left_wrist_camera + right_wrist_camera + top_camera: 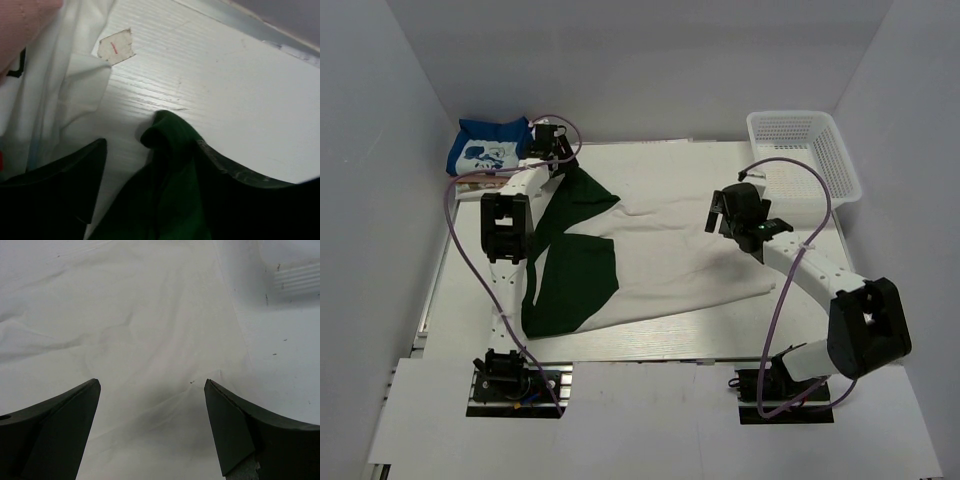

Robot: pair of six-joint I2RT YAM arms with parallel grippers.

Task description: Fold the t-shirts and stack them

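A large cream t-shirt (670, 260) lies spread across the middle of the table. A dark green t-shirt (570, 270) lies along its left side, one corner stretched toward the back left. My left gripper (555, 150) is at that corner. In the left wrist view a bunched fold of the green t-shirt (170, 165) sits between my left gripper's (152, 142) parted fingers, against the right one, with bare table beside the left one. My right gripper (730, 215) is open and empty just above the cream t-shirt's (150, 315) right part. A folded blue t-shirt (490, 145) with white print lies at the back left.
A white mesh basket (840, 160) stands at the back right. Pink cloth (20, 25) and white cloth with dark marks (60, 80) lie next to the left gripper, near the blue t-shirt. A small paper tag (115, 47) lies on the table. White walls enclose the table.
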